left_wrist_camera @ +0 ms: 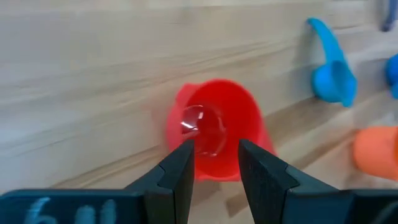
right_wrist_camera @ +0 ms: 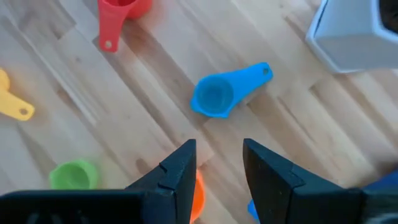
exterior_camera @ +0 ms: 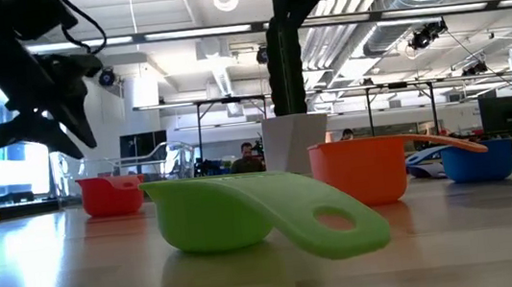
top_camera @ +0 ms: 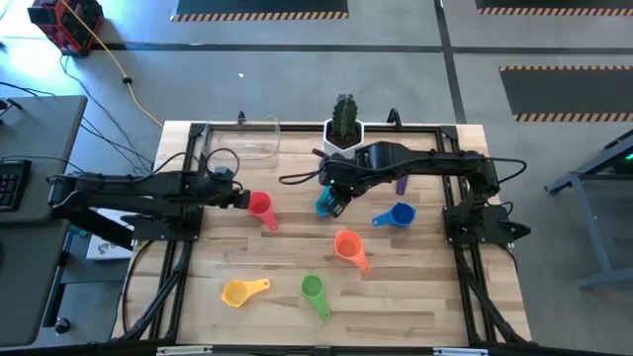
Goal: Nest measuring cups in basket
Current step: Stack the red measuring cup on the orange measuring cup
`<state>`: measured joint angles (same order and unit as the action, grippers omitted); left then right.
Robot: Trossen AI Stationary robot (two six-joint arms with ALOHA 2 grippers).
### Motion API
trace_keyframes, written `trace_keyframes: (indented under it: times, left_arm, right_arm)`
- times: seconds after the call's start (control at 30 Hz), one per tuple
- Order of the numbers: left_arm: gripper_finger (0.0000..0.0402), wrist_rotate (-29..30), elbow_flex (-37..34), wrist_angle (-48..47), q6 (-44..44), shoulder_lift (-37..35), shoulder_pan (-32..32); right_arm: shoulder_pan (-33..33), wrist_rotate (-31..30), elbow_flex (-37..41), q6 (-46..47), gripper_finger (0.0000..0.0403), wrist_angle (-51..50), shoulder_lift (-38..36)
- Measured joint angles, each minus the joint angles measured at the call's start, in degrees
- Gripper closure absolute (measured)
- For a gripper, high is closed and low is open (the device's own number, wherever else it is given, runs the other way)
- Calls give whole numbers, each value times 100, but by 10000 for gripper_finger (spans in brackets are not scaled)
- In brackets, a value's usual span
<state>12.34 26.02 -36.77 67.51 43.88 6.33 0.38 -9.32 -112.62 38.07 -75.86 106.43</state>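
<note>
Hovering over scattered measuring cups.
Left gripper (left_wrist_camera: 214, 163) gaping narrowly above red cup (left_wrist_camera: 214, 127); right gripper (right_wrist_camera: 217, 165) parted over light blue cup (right_wrist_camera: 221, 93).

Front of table (top_camera: 415, 307) open btwn cups; cactus pot (top_camera: 344, 132) blocks back centre by basket (top_camera: 242, 138).

Seven measuring cups lie on the surface (top_camera: 415, 287): one red (top_camera: 261, 207), one light blue (top_camera: 325, 205), one dark blue (top_camera: 395, 216), one purple (top_camera: 402, 184), one orange (top_camera: 349, 247), one green (top_camera: 314, 292), one yellow (top_camera: 240, 292); one clear basket (top_camera: 243, 140); one potted cactus (top_camera: 344, 125)
</note>
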Motion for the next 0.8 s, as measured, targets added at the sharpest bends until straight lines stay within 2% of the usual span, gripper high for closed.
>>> trace_keyframes:
  times: [0.47,0.8]
  left_arm:
    - [287,111,0,379,289,1128,1]
    - [287,112,0,423,535,1717,2]
  right_arm:
    - [2,-454,9,-256,279,1,7]
    - [-2,-468,9,-361,279,2,9]
